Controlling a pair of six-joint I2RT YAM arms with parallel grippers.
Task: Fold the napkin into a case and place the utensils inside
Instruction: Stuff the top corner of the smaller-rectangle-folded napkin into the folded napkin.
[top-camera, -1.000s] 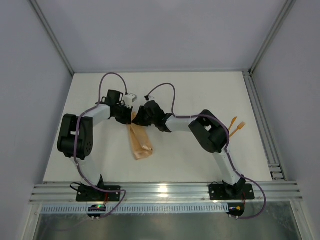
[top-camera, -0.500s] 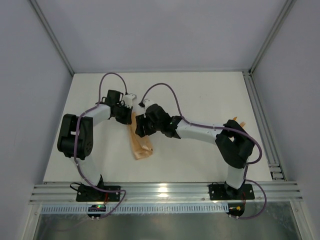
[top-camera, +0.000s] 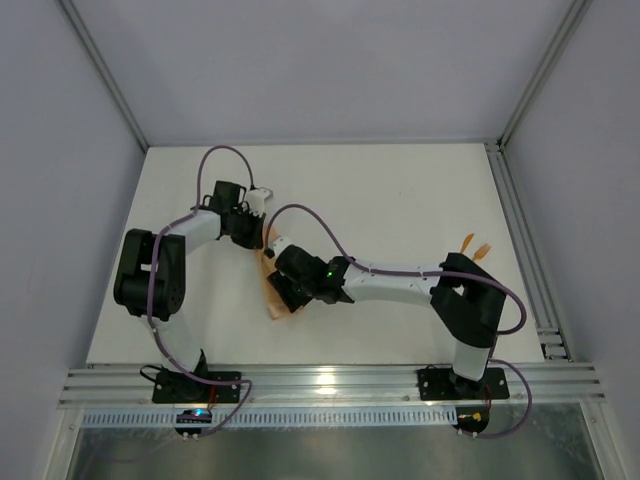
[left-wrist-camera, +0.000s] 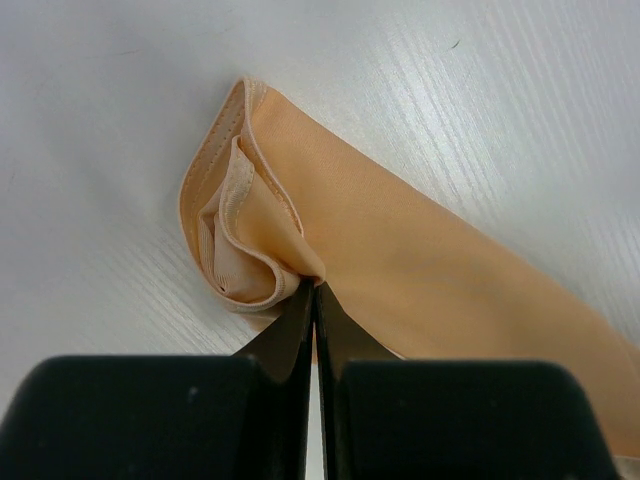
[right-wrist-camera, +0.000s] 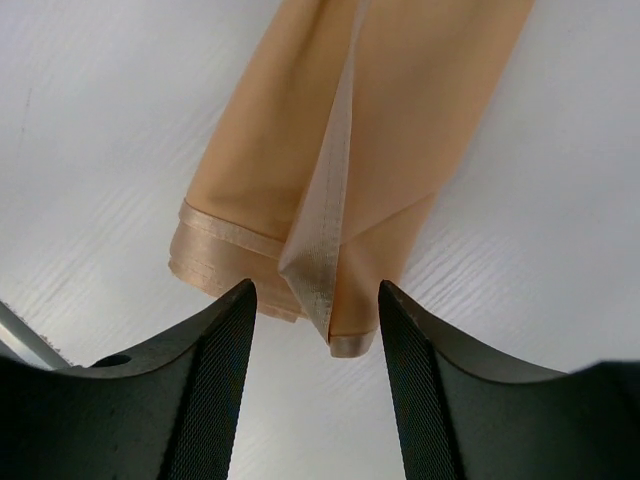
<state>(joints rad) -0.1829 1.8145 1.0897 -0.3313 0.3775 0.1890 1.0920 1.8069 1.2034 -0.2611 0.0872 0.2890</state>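
The peach-orange napkin (top-camera: 268, 275) lies folded into a narrow strip, running from the far left toward the near edge. My left gripper (top-camera: 261, 236) is at its far end, shut on a bunched fold of the cloth (left-wrist-camera: 300, 230), fingertips together (left-wrist-camera: 316, 292). My right gripper (top-camera: 284, 296) hovers over the near end, open, its two fingers either side of the layered hem (right-wrist-camera: 320, 250) without touching it. The bright-orange utensils (top-camera: 473, 248) lie far to the right, partly behind the right arm's elbow.
The right arm's elbow (top-camera: 470, 300) stretches low across the table toward the right. An aluminium rail (top-camera: 330, 382) runs along the near edge and another (top-camera: 525, 255) along the right side. White walls enclose the table.
The right gripper has travelled from the napkin's far end down to its near end and opened its jaws. The left gripper has stayed shut on the far end.
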